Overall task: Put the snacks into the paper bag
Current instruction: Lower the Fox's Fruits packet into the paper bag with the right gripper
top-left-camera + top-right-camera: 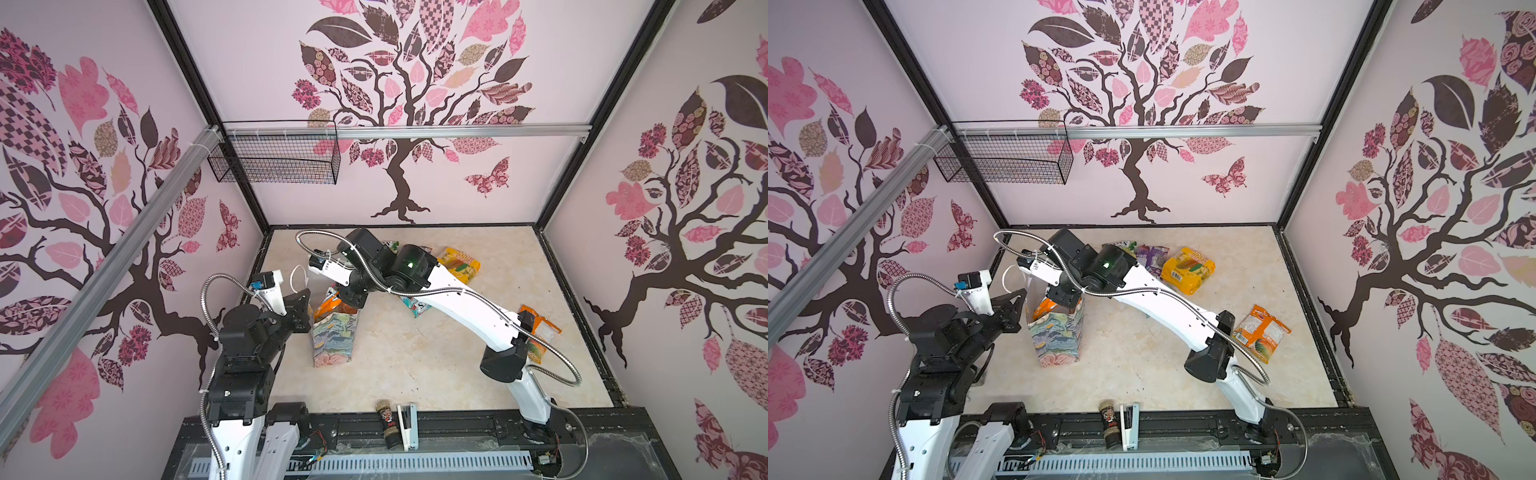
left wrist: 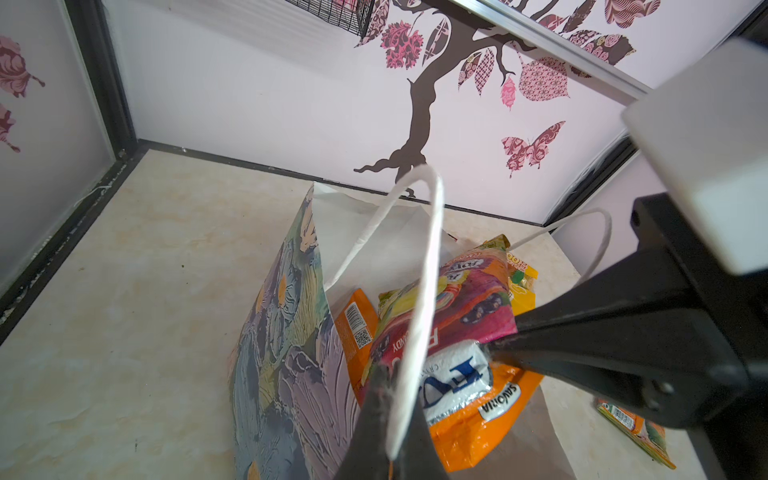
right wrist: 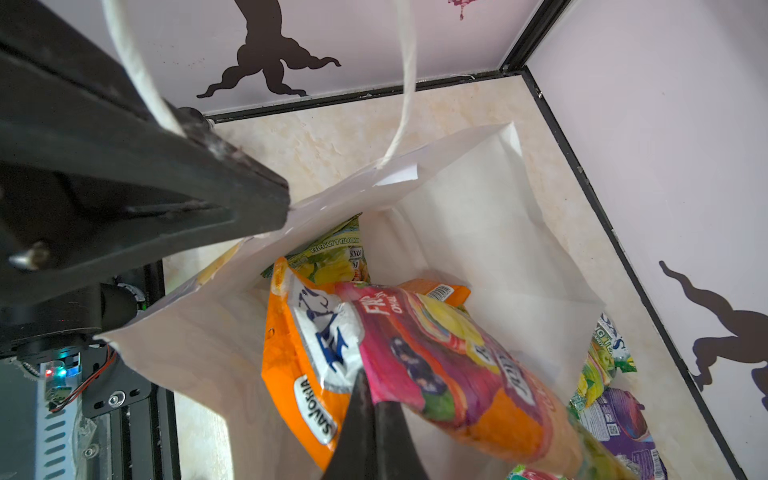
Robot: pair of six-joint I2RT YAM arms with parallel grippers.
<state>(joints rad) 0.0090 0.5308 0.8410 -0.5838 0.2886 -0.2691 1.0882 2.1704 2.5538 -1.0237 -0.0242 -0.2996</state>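
Floral pastel paper bag [image 1: 332, 338] upright on surface [image 1: 415, 353], left tool [image 3: 282, 214] pinching its rim open. Right tool [image 3: 368, 401] pinched onto pink-orange glossy snack packet [image 3: 449, 365], inside bag mouth, long axis slanting downward. Farther back: yellow packet [image 1: 459, 266] lies loose.

Look at the near edge of your desk [image 1: 415, 365], where it meets the black frame: a small dark spice jar [image 1: 384, 424] sits just beside a white stapler [image 1: 408, 426], as both top views show. On the back wall, your black wire basket [image 1: 274, 162] hangs at the left end of an aluminium rail [image 1: 457, 132]. Tree decals [image 1: 399, 124] with pink and brown leaves cover the walls, and a butterfly [image 1: 487, 178] sits right of the trunk.
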